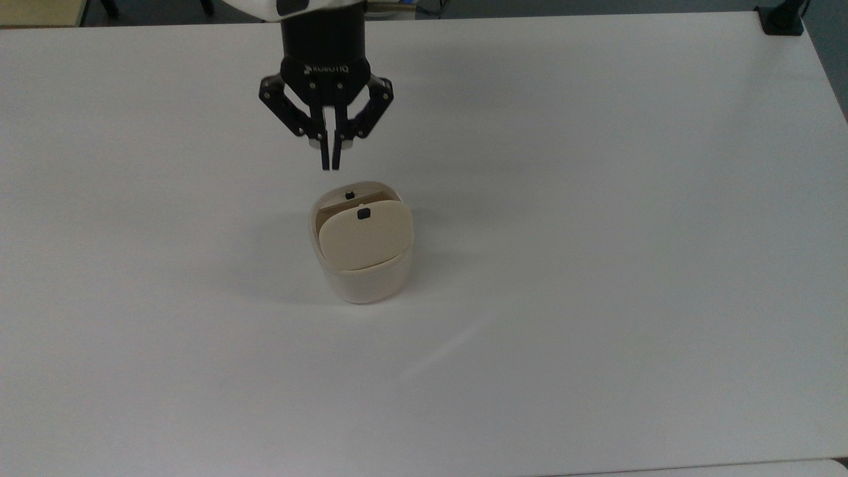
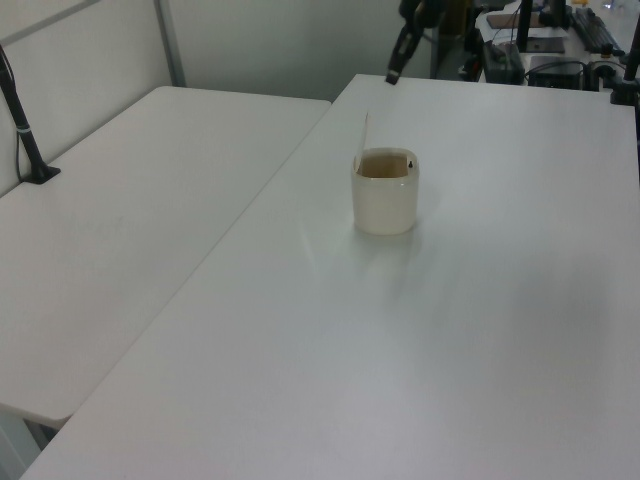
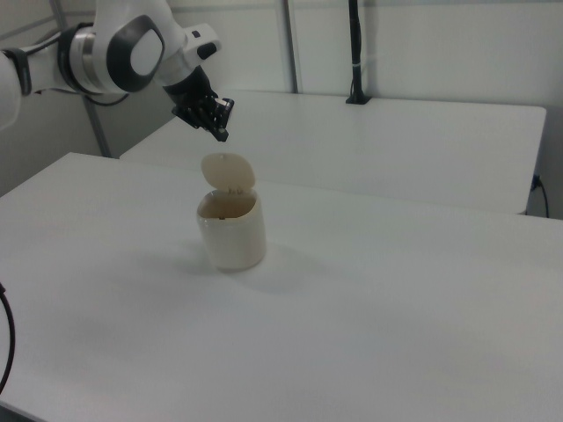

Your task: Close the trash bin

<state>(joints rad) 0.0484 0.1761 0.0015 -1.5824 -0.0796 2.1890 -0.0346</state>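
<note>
The cream-beige trash bin (image 1: 362, 278) stands mid-table with its hinged lid (image 1: 366, 236) raised upright, a small black button on the lid. The bin (image 2: 385, 200) shows its lid edge-on in the left view, and the bin (image 3: 231, 236) has its lid (image 3: 228, 170) standing up in the right view. My black gripper (image 1: 330, 165) hangs above the table just beyond the bin's far rim, fingers shut together with nothing between them. In the right view the gripper (image 3: 222, 134) hovers above and slightly left of the lid, apart from it.
The bin stands on a white table (image 1: 596, 199). A second white table (image 2: 120, 230) adjoins on the left view's left. A black clamp post (image 1: 782, 20) sits at the top view's top right corner.
</note>
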